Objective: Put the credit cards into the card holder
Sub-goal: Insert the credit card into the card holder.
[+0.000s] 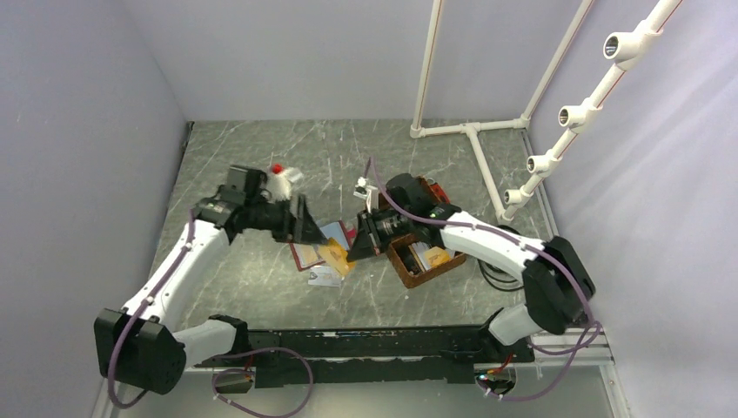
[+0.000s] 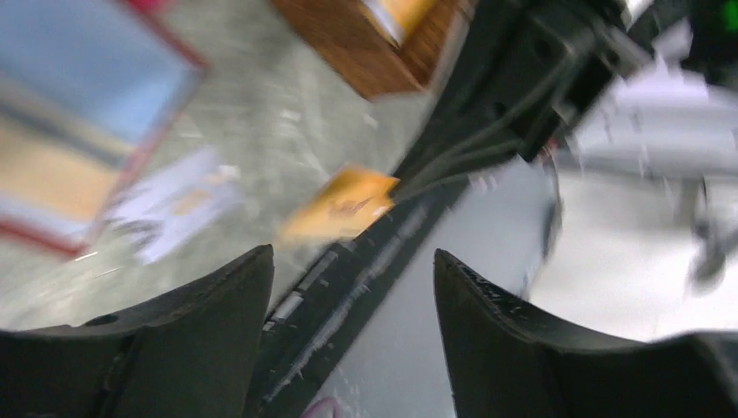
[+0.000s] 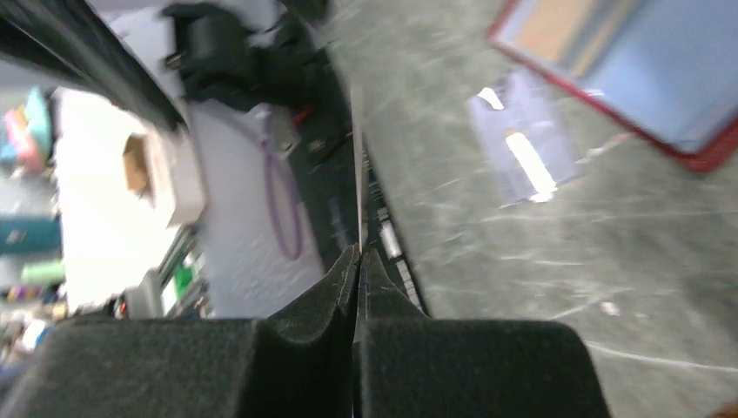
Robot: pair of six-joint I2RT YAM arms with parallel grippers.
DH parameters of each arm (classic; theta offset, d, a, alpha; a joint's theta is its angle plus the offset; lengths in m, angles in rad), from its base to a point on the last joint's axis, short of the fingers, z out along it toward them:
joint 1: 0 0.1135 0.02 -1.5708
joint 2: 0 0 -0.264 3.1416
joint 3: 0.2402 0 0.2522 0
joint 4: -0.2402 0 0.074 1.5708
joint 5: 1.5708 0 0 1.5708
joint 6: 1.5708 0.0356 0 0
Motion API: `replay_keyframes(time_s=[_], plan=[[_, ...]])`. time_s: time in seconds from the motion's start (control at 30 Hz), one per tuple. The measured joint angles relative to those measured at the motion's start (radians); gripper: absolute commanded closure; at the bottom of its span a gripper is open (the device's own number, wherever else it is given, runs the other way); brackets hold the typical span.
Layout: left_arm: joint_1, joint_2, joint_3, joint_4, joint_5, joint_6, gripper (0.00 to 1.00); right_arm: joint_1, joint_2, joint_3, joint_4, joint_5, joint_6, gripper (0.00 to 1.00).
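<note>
**Seating the tan-orange card in the card holder**

The right gripper (image 3: pixel 357 252) has its jaws closed on one edge of the tan-orange card (image 2: pixel 344 205), which hangs well above the open card holder (image 2: pixel 78 131) lying flat on the table (image 1: pixel 261 157). The left gripper (image 2: pixel 352 261) is beside the holder with jaws apart and empty. Advised: square the card's free edge to a slot mouth, enter at a shallow angle, steady the holder with the left jaws, and release only once seated. A white-grey card (image 1: pixel 324 277) lies just beside the holder.
</note>
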Motion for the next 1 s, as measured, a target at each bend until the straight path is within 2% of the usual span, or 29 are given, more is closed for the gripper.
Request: replay_keyframes(time_s=[0.03, 0.1, 0.13, 0.2, 0.33, 0.4, 0.47, 0.5, 0.57, 0.7, 0.83, 1.0], plan=[[0.060, 0.000, 0.000, -0.007, -0.032, -0.018, 0.14, -0.001, 0.039, 0.029, -0.025, 0.071, -0.001, 1.00], [0.200, 0.002, -0.009, -0.014, -0.130, -0.062, 0.17, -0.002, 0.103, 0.068, -0.051, 0.161, 0.001, 1.00], [0.244, 0.003, -0.016, -0.012, -0.164, -0.079, 0.21, -0.003, 0.143, 0.094, -0.067, 0.202, 0.004, 1.00], [0.319, 0.011, -0.049, 0.003, -0.231, -0.127, 0.37, -0.003, 0.230, 0.158, -0.100, 0.260, 0.010, 1.00], [0.341, 0.094, -0.111, 0.064, -0.257, -0.192, 0.62, -0.003, 0.417, 0.323, -0.158, 0.330, 0.019, 1.00], [0.340, 0.164, -0.119, 0.098, -0.252, -0.206, 0.67, -0.003, 0.463, 0.369, -0.185, 0.347, 0.018, 1.00], [0.340, 0.230, -0.120, 0.134, -0.252, -0.206, 0.63, -0.006, 0.504, 0.413, -0.218, 0.352, 0.017, 1.00], [0.340, 0.259, -0.120, 0.150, -0.254, -0.206, 0.51, -0.008, 0.516, 0.425, -0.224, 0.351, 0.015, 1.00], [0.340, 0.298, -0.120, 0.170, -0.266, -0.200, 0.39, -0.011, 0.541, 0.446, -0.229, 0.340, 0.013, 1.00], [0.333, 0.341, -0.121, 0.203, -0.306, -0.206, 0.30, -0.020, 0.576, 0.462, -0.240, 0.311, 0.006, 1.00], [0.301, 0.386, -0.124, 0.232, -0.348, -0.212, 0.29, -0.033, 0.591, 0.462, -0.250, 0.280, -0.002, 1.00], [0.227, 0.479, -0.117, 0.228, -0.434, -0.246, 0.41, -0.048, 0.594, 0.462, -0.249, 0.238, -0.006, 1.00]])
